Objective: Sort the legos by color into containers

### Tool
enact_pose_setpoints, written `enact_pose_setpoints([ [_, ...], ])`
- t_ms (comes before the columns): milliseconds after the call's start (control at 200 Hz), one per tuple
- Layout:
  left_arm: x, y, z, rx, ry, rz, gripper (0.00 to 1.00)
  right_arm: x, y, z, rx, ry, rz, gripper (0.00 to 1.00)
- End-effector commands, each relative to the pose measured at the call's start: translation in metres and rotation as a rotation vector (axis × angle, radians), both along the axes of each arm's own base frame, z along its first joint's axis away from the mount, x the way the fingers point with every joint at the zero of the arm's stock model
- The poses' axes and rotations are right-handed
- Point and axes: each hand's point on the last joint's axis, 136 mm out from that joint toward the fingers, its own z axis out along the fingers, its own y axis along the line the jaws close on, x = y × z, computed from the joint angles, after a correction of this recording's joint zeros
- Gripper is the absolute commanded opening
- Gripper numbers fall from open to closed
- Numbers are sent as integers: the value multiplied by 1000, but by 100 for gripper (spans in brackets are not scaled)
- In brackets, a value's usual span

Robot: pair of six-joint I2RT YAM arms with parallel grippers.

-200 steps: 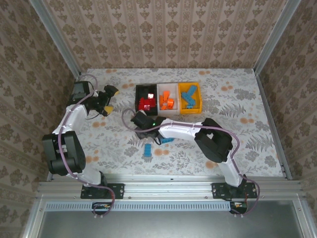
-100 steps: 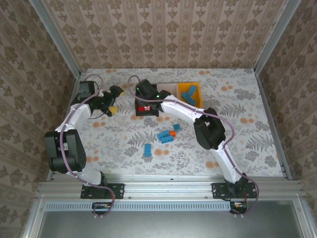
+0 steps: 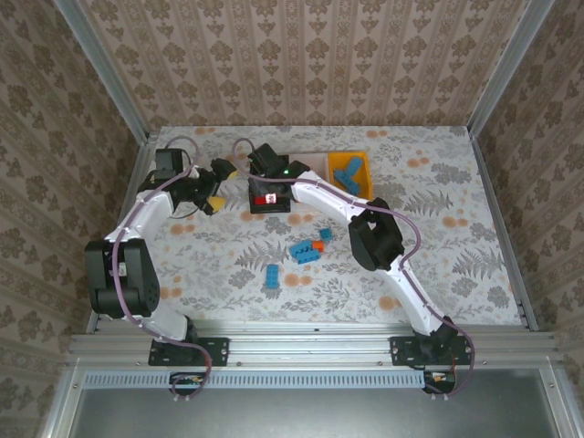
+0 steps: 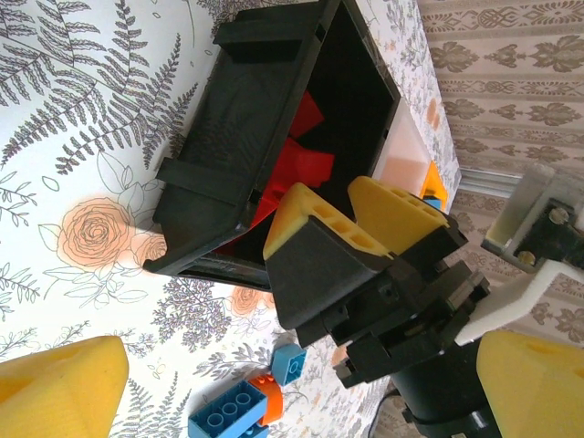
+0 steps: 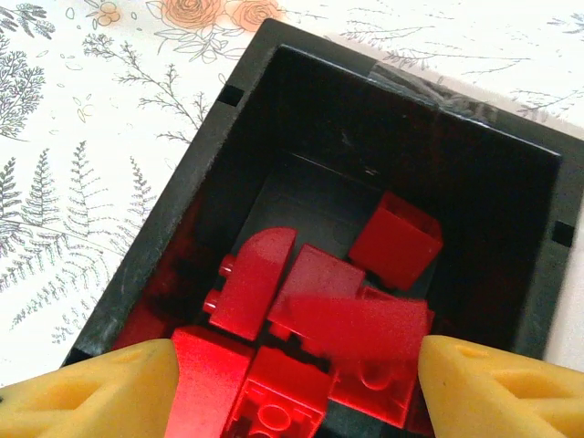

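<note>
The black container (image 5: pixel 228 173) holds several red legos (image 5: pixel 251 278). My right gripper (image 5: pixel 297 392) hangs open just above it, and a blurred red brick (image 5: pixel 365 324) lies loose between its fingers, clear of the left one. From above, the right gripper (image 3: pixel 266 187) covers the black container (image 3: pixel 271 208), with the yellow container (image 3: pixel 365 187) of blue legos (image 3: pixel 347 173) to the right. My left gripper (image 3: pixel 224 182) stands open and empty just left of the black container. On the table lie a blue brick (image 3: pixel 273 276) and a blue and orange cluster (image 3: pixel 310 248).
The left wrist view looks along the black container (image 4: pixel 228 155) at the right gripper (image 4: pixel 351 214) and the white container (image 4: pixel 411 164) behind it. Nearer the camera lie a blue brick (image 4: pixel 224 415), an orange piece (image 4: pixel 271 401) and a small blue brick (image 4: pixel 290 362). Metal rails edge the table.
My right arm swung from the table's middle up to the black container, and its jaws have spread over it, leaving the red brick loose. The left gripper edged right towards the container.
</note>
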Motion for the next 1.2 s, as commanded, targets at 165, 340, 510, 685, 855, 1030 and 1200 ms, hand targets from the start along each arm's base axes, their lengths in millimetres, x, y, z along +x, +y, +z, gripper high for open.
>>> enact_pose_setpoints([
  [165,-3,-16,13,-5,-50,-60,100,-40,-49,77,56,-130,-96,72],
  [340,-22,-64,16,7,-63,-207,100,-103,-106,50,114,-52,-197,64],
  [510,-51,-114,6,55,-52,-371,99,-162,-121,0,166,120,-226,56],
  [685,-55,-119,-1,82,-36,-395,99,-211,-97,-33,135,202,-154,77],
  [855,-52,-115,0,81,-40,-380,99,-220,-93,-59,69,260,-160,85],
  [1030,-53,-115,2,80,-45,-381,99,-226,-96,-69,25,285,-190,88],
  [1200,-53,-115,5,73,-48,-381,99,-227,-91,-78,22,292,-169,88],
])
